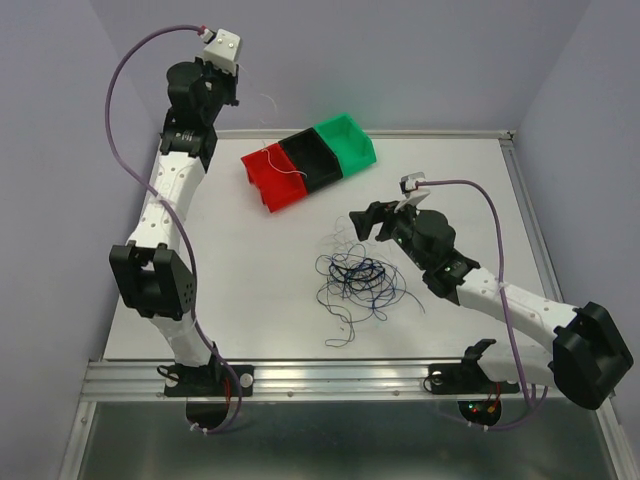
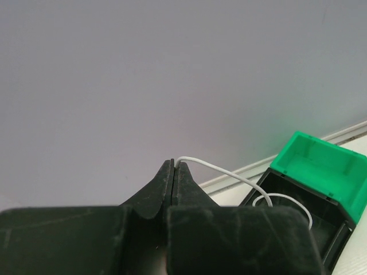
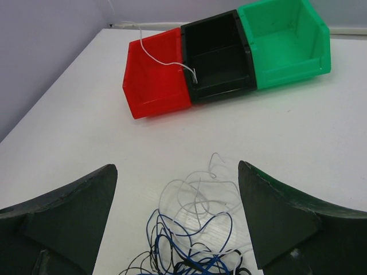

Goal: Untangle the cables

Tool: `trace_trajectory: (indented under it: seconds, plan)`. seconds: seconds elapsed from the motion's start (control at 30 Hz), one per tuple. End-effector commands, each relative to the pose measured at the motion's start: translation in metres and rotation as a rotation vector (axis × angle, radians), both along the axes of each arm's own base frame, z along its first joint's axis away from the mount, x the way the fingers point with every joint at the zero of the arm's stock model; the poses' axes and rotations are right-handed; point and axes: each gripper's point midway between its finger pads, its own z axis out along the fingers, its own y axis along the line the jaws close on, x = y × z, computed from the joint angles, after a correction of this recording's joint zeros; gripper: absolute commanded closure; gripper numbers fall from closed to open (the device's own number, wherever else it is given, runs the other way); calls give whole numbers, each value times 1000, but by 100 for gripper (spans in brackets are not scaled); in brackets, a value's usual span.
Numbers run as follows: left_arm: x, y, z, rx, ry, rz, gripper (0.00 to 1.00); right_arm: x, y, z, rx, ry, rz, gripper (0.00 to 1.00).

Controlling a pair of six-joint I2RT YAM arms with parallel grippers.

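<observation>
Nearest the arm bases, the cables (image 1: pixel 358 282) lie in one loose heap on the white table (image 1: pixel 250 290), slightly right of centre. Dark blue, black and white strands loop through one another, and a few free ends trail toward the near edge.

Just beyond the heap, the right gripper (image 1: pixel 366 222) hovers well above the table with its jaws spread wide. The wrist view shows nothing between the fingers. The heap sits below and ahead of them.

Farther back, three bins stand in a row, touching: red bin (image 1: pixel 275 180), black bin (image 1: pixel 312 160), green bin (image 1: pixel 345 140). The green bin appears empty.

At the far left corner, the left gripper (image 2: pixel 174 165) is raised well above the table. Its jaws are pressed together on a single white wire (image 2: pixel 206 162). This wire arcs down across the red bin, and its lower end reaches the wall shared with the black bin. Whether that end rests inside the black bin cannot be determined.

Progress assessment: one white strand is clear of the heap and is not yet released into a bin. The bulk of the work remains, as every other strand is knotted in the heap and must be drawn out singly.
</observation>
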Motion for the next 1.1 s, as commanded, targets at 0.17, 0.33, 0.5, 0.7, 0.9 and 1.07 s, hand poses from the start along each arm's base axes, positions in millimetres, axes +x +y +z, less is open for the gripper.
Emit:
trace_trajectory:
  seconds: [0.17,0.33,0.5,0.7,0.9,1.07]
  plan:
    - [-18,19,61,-38,-142,-17,100,-3,3,11,28,-32,17,9]
    - [-25,23,77,-47,-166,-18,100,-3,3,10,24,-32,15,9]
    - [-30,26,102,-57,-200,-3,100,-3,4,10,21,-32,22,9]
    - [-46,29,142,-74,-272,-1,100,-3,5,9,17,-32,25,9]
    - [-50,25,158,-79,-301,-28,100,-4,7,9,15,-33,37,9]
    - [-42,23,143,-65,-270,-33,100,-5,7,10,14,-37,42,9]
